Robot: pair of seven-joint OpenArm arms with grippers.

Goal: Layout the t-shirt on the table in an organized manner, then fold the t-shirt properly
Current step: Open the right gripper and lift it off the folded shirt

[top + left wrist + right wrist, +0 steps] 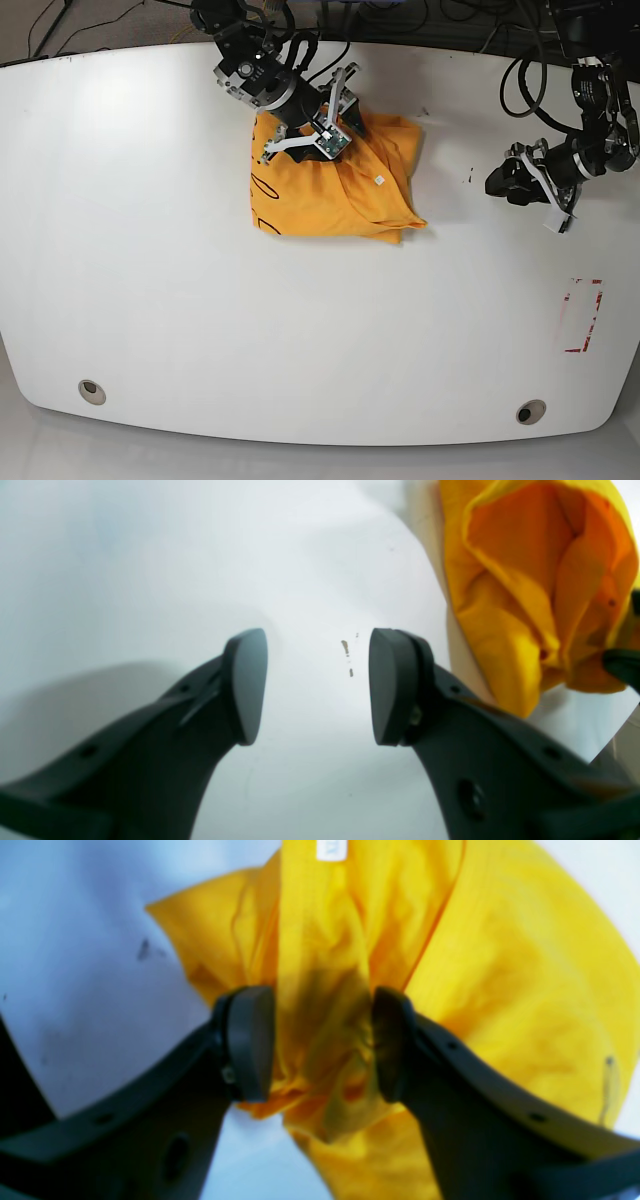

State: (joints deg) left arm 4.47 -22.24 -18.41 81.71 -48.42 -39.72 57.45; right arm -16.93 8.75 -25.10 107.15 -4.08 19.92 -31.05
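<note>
Blur in the right wrist view made the cloth folds hard to read, and the t-shirt [335,180] ran off frame top & bottom there. It lay bunched on the far-middle of the bench [200,320]. Right gripper [322,1045] was reaching down into the heap w/ a fold between its fingers, jaws not fully closed, so couldn't tell if it was gripped. Left gripper [317,685] hung wide over bare bench, nothing in it, well apart from the shirt.
</note>
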